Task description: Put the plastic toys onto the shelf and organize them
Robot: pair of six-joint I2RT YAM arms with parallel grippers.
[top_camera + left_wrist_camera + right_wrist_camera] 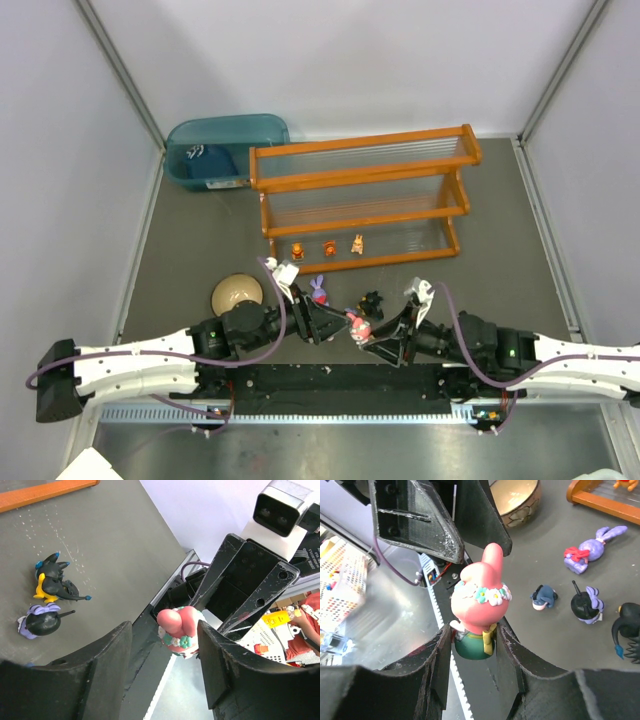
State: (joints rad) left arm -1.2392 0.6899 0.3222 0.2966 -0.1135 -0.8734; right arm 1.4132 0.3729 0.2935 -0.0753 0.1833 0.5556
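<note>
Pink toy [479, 605] held tight in right hand [473, 636], well in front of shelf [360, 200]; left hand [165, 635] spread wide just beside it

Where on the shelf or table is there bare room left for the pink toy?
On the shelf, the lowest tier is bare right of the three orange toys; the tiers above look bare. The table right of the black toy is open. Crowded: around the purple bunny, near the shelf's left front.
</note>
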